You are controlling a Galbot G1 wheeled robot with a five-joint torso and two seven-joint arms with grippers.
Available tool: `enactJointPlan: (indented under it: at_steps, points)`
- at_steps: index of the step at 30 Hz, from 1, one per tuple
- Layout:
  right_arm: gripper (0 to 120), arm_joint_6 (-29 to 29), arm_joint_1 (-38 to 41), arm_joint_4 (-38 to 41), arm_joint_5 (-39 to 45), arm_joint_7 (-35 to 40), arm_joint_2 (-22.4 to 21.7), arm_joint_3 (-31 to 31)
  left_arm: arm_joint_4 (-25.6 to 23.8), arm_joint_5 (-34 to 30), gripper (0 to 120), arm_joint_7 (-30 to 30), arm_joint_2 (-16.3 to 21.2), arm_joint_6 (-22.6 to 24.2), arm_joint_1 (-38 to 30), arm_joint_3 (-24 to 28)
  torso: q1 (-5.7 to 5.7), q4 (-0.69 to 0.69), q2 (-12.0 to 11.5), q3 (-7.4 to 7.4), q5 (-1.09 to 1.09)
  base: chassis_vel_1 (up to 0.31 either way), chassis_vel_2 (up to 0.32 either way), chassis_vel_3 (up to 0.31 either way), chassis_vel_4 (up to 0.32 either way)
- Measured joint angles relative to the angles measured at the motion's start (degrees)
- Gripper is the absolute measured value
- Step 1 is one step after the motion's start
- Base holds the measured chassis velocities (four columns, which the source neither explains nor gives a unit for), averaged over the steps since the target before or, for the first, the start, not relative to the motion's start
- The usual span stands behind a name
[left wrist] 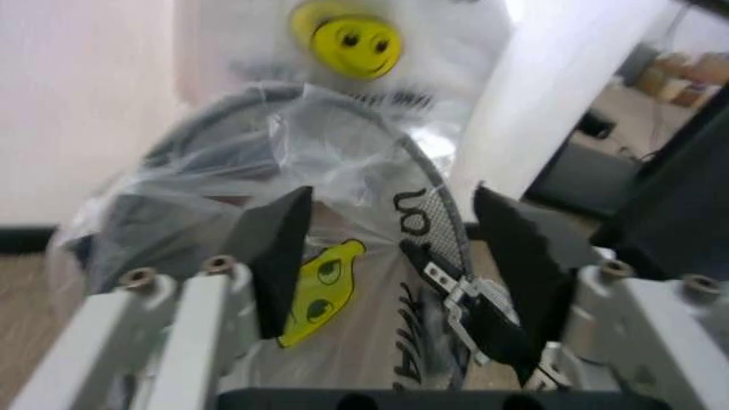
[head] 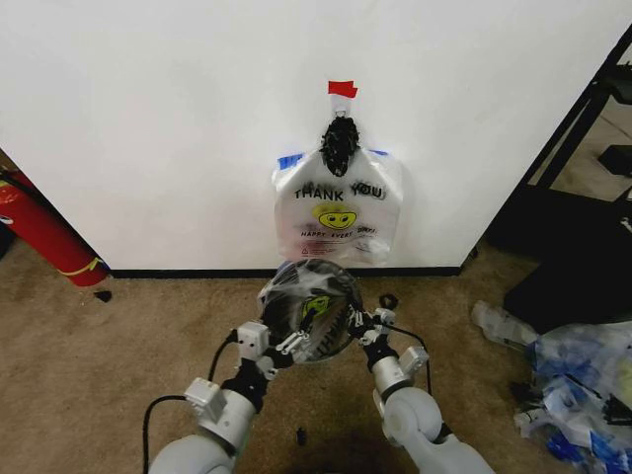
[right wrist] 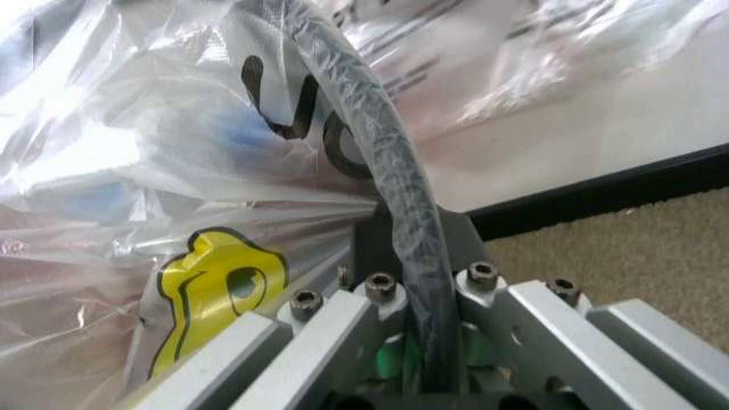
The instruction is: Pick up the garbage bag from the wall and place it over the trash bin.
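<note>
From the left, I see my left gripper (head: 288,344) at the trash bin's (head: 296,326) near left rim, its fingers (left wrist: 279,248) about half open and closing. The garbage bag (head: 318,301) is draped over the bin, on the carpet just near the wall (head: 148,118). My right gripper (head: 361,326) has its fingers clamped on the bag-covered right rim (right wrist: 387,171).
</note>
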Motion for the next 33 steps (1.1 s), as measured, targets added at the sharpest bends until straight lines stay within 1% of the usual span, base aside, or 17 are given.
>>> enactJointPlan:
  at_steps: [1, 2, 3, 4, 5, 6, 8, 10, 12, 13, 14, 20, 25, 26, 28, 31, 33]
  points:
    - [0, 0.18, -0.10, 0.00, -0.92, 0.14, 0.13, -0.43, 0.33, -0.12, 51, -1.71, -0.30, 1.15, -0.73, 0.47, 0.00, 0.00, 0.00, 0.00, 0.01, 0.000, 0.000, 0.000, 0.000]
    - [0, 0.52, -0.20, -0.05, -2.22, 0.18, 0.26, -0.88, 0.75, -0.28, 44, -3.54, -0.59, 2.54, -1.57, 1.04, 0.00, 0.00, 0.00, 0.00, 0.01, 0.000, 0.000, 0.000, 0.000]
    - [0, 0.80, -0.25, -0.13, -3.28, 0.18, 0.37, -1.19, 1.17, -0.51, 41, -5.08, -0.86, 3.92, -2.33, 1.60, 0.00, 0.00, 0.00, 0.00, -0.01, 0.000, 0.000, 0.000, 0.000]
    - [0, 0.80, -0.25, -0.13, -3.28, 0.18, 0.37, -1.19, 1.17, -0.51, 41, -5.08, -0.86, 3.92, -2.33, 1.60, 0.00, 0.00, 0.00, 0.00, -0.01, 0.000, 0.000, 0.000, 0.000]
    - [0, 1.11, -0.26, -0.27, -4.56, 0.17, 0.50, -1.44, 1.63, -0.95, 37, -6.63, -1.03, 5.43, -3.09, 2.18, 0.00, 0.00, 0.00, 0.00, 0.00, 0.000, 0.000, 0.000, 0.000]
    - [0, 1.19, -0.26, -0.30, -4.90, 0.15, 0.54, -1.50, 1.76, -1.09, 34, -7.03, -1.06, 5.83, -3.29, 2.34, 0.00, 0.00, 0.00, 0.00, 0.00, 0.000, 0.000, 0.000, 0.000]
    - [0, 1.89, 0.02, -0.69, -7.65, -0.28, 0.86, -1.80, 2.98, -2.42, 22, -9.88, -1.20, 9.19, -5.07, 3.65, 0.00, 0.00, 0.00, 0.00, 0.00, 0.000, 0.000, 0.000, 0.000]
    - [0, 2.35, 0.36, -0.95, -8.98, -0.73, 1.06, -1.88, 3.71, -3.71, 15, -11.67, -1.27, 11.87, -6.40, 4.20, 0.00, 0.00, 0.00, 0.00, 0.00, 0.000, 0.000, 0.000, 0.000]
    - [0, 2.40, 0.40, -0.98, -9.14, -0.79, 1.09, -1.89, 3.82, -3.98, 12, -11.98, -1.29, 12.28, -6.63, 4.27, 0.00, 0.00, 0.00, 0.00, 0.00, 0.000, 0.000, 0.000, 0.000]
    - [0, 2.74, 0.62, -1.12, -10.03, -1.15, 1.27, -1.97, 4.62, -5.42, 6, -13.68, -1.53, 14.25, -7.98, 4.75, 0.00, 0.00, 0.00, 0.00, 0.00, 0.000, 0.000, 0.000, 0.000]
    - [0, 2.97, 0.70, -1.19, -10.63, -1.36, 1.39, -1.99, 5.23, -5.93, 1, -14.64, -1.69, 15.11, -8.75, 4.98, 0.00, 0.00, 0.00, 0.00, 0.00, 0.000, 0.000, 0.000, 0.000]
    - [0, 4.28, 0.65, -1.66, -14.02, -2.28, 1.71, -2.24, 9.23, -6.53, 0, -18.82, -2.79, 17.63, -12.91, 6.43, 0.00, 0.00, 0.00, 0.00, 0.00, 0.000, 0.000, 0.000, 0.000]
    - [0, 4.66, 0.44, -1.69, -14.75, -2.49, 1.76, -2.58, 13.69, -4.82, 0, -20.71, -4.08, 17.93, -16.94, 7.96, 0.00, 0.00, 0.00, 0.00, 0.00, 0.000, 0.000, 0.000, 0.000]
    - [0, 4.66, 0.44, -1.69, -14.75, -2.49, 1.76, -2.58, 13.69, -4.82, 0, -20.71, -4.08, 17.93, -16.94, 7.96, 0.00, 0.00, 0.00, 0.00, 0.00, 0.000, 0.000, 0.000, 0.000]
    - [0, 4.66, 0.23, -1.48, -14.62, -2.52, 1.60, -2.71, 16.71, -1.64, 0, -20.83, -4.57, 17.58, -19.24, 8.95, 0.00, -0.01, 0.00, 0.01, 0.00, 0.000, 0.000, 0.000, 0.000]
    - [0, 4.58, -0.08, -1.04, -14.34, -2.54, 1.24, -2.93, 19.74, 1.34, 0, -20.74, -4.88, 16.95, -21.53, 9.33, 0.00, 0.00, 0.00, 0.01, 0.00, 0.000, 0.000, 0.000, 0.000]
    - [0, 4.53, -0.15, -0.94, -14.24, -2.57, 1.14, -2.99, 20.42, 1.80, 0, -20.71, -4.91, 16.85, -21.99, 9.37, 0.00, 0.00, 0.00, 0.01, 0.01, 0.000, 0.000, 0.000, 0.000]
